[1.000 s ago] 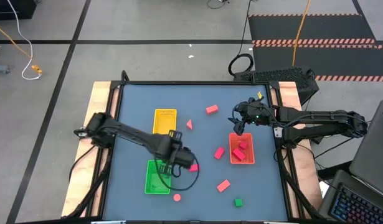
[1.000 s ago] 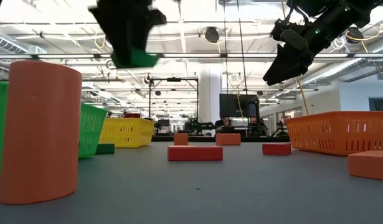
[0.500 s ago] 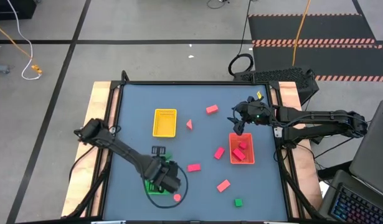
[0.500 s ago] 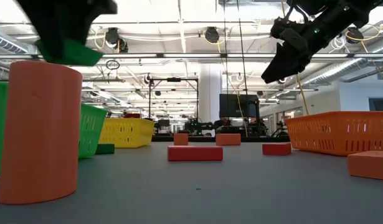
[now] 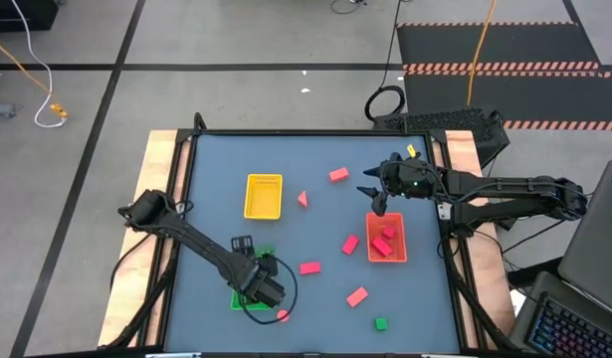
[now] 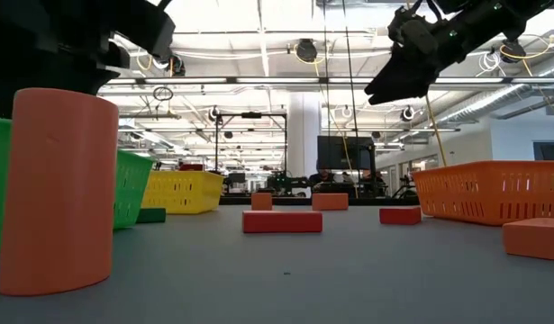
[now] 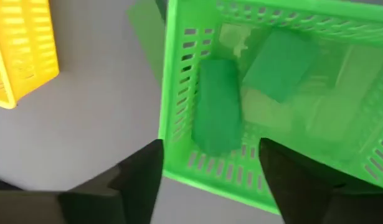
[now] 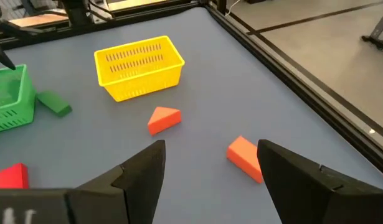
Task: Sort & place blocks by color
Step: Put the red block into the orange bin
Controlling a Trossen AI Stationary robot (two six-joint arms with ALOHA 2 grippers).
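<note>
My left pincer [image 7: 203, 180] hangs with its fingers wide and empty above the green plastic slotted tray [image 7: 179, 93], where two green blocks [image 7: 219, 112] lie already. My right pincer [image 8: 207, 180], also wide and empty, hovers over the tabletop [image 5: 315, 224] near the orange slotted tray [image 5: 387, 239]. I judge the risk is that my left fingers catch the tray wall when I leave, because they straddle it; toward the salmon rectangular block [image 5: 309, 268] there is free room.
</note>
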